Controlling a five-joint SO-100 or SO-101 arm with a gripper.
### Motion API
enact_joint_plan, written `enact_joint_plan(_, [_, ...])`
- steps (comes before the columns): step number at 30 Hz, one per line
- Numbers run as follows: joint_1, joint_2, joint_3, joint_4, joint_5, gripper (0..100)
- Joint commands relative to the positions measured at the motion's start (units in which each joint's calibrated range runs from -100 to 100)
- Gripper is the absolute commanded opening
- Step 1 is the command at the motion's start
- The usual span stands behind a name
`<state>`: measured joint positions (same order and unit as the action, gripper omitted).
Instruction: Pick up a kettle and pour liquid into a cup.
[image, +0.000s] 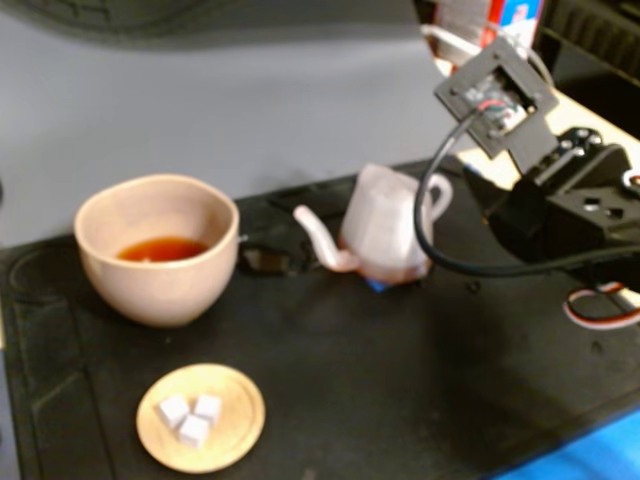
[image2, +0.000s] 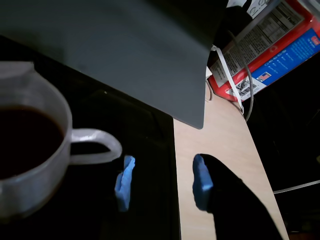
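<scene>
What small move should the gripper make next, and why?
Probably draw the gripper back away from the kettle, closing the blue fingertips on nothing. The handle lies just beside them, ungrasped, and the cup already holds liquid.

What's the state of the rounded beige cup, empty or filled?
Partly filled: the rounded beige cup holds a shallow pool of reddish-brown liquid at its bottom in the fixed view.
</scene>
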<state>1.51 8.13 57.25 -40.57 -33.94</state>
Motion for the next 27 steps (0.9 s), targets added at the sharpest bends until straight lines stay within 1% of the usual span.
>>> enact_joint_plan(1, [0.1,-4.7,2.3,-0.3,-0.2,15])
enact_joint_plan(3, [0.0,-7.2,4.5,-0.3,-0.2,15])
enact_joint_plan(5, [-0.5,-12.4,8.7,-0.3,-2.2,15])
enact_joint_plan(6, [-0.5,-15.0,10.8,-0.3,-2.3,13])
enact_joint_plan(7, [-0.4,-20.0,14.1,-0.8,-2.3,4])
enact_joint_plan(8, [-0.3,-21.8,15.0,-0.8,-2.3,1])
enact_joint_plan(10, [-0.2,-26.7,17.7,-0.3,-2.4,1])
enact_joint_plan(17, [-0.6,-46.7,27.5,0.1,-7.6,1])
enact_joint_plan(18, [-0.6,-49.3,27.9,1.7,-8.8,1])
enact_joint_plan(19, [-0.8,-54.9,27.9,5.8,-10.2,1])
enact_joint_plan(21, [-1.2,-59.3,27.6,9.9,-10.6,1])
enact_joint_plan(22, [-1.5,-64.4,27.0,16.5,-11.2,1])
enact_joint_plan(27, [-1.3,-80.1,27.2,33.3,-14.9,1])
